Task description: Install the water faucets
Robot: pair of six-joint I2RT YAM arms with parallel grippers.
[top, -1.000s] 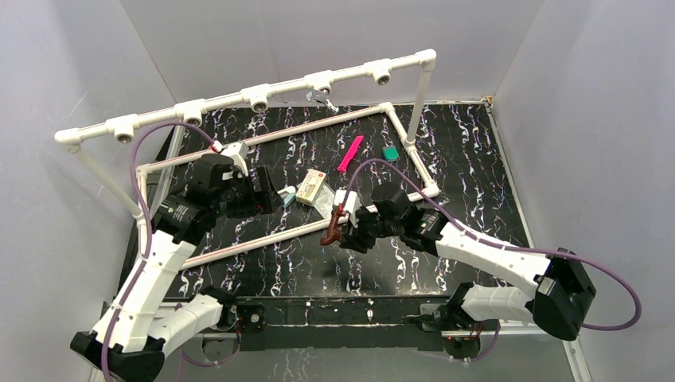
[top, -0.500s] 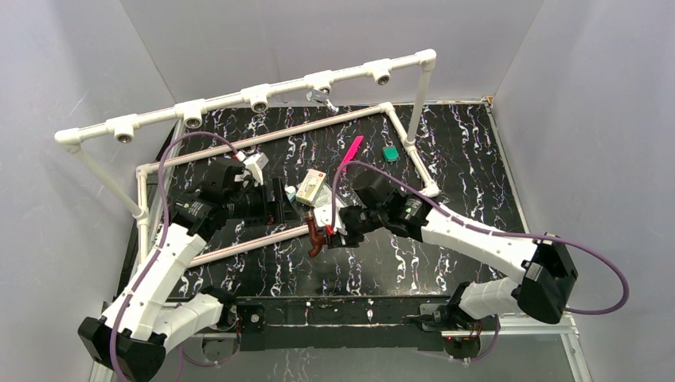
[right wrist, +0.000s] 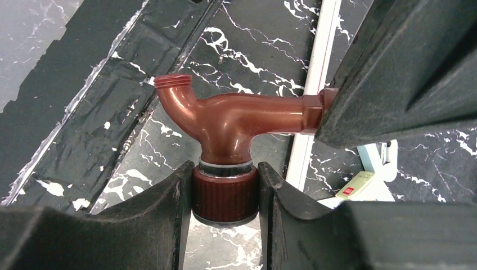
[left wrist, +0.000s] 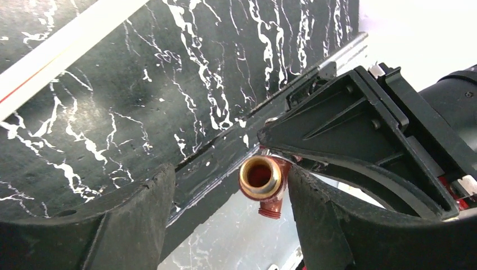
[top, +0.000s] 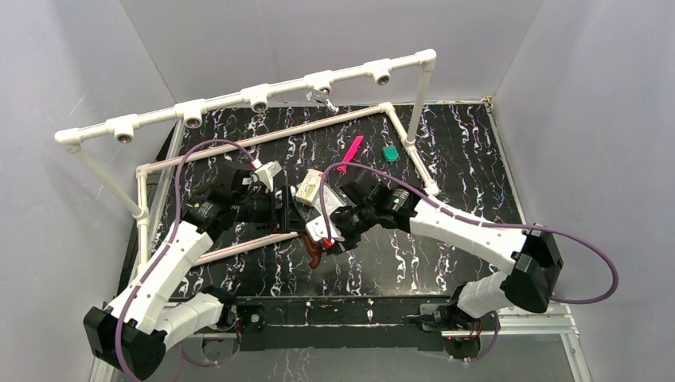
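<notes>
The reddish-brown water faucet [right wrist: 242, 121] hangs above the table's front middle, and my right gripper [right wrist: 225, 194] is shut on its ribbed knob. In the top view that faucet [top: 314, 252] pokes out below the right gripper [top: 326, 232]. My left gripper [left wrist: 229, 194] is open around the faucet's brass-rimmed threaded end [left wrist: 261, 175]. That end sits close against the right finger [left wrist: 323, 225], with a wide gap to the left finger [left wrist: 135, 219]. The left gripper [top: 284, 213] meets the right one crosswise. The silver water faucet [top: 321, 98] hangs under a tee socket on the raised pipe.
A white pipe frame [top: 239, 102] with several tee sockets spans the back, and lower pipes [top: 247, 247] run across the table. A pink strip [top: 350, 153], a small green piece [top: 390, 153] and a small box [top: 310, 186] lie mid-table.
The right gripper carried the brown faucet leftward and the left gripper swung right to meet it. The left jaws now straddle the faucet's threaded end and have narrowed a little.
</notes>
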